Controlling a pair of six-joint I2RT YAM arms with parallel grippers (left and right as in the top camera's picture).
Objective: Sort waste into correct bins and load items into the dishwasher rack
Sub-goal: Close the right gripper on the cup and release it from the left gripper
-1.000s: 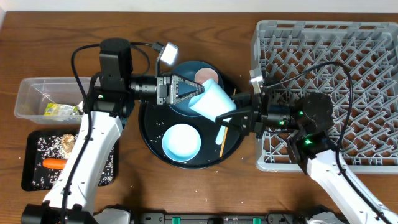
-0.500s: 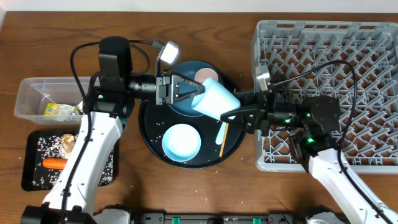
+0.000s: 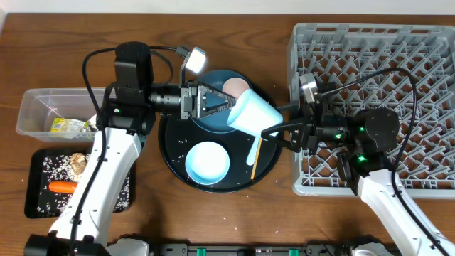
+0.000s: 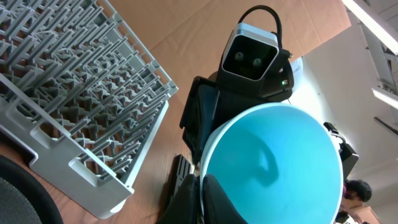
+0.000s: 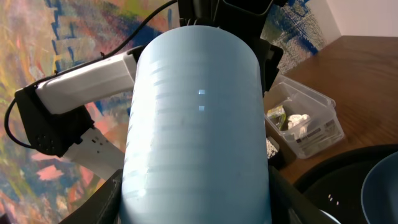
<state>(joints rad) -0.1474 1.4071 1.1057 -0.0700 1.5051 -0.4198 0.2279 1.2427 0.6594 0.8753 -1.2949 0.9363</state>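
The small light-blue cup hangs tilted over the round black tray, caught between both arms. My left gripper is shut on its rim, and the left wrist view shows the rim pinched at the gripper with the cup's turquoise inside facing me. My right gripper is shut on the base end. In the right wrist view the cup fills the space in the gripper, both fingers lying against its sides. The grey dishwasher rack stands to the right.
The round black tray carries a dark blue plate, pink cup, pale bowl, spoon and chopstick. The clear tub holds the wrapper. The black tray holds the carrot and scraps.
The cup has shifted right and tilted further toward the rack. My right arm has drawn back to the right with its fingers round the cup's base. The left gripper has stayed on the rim.
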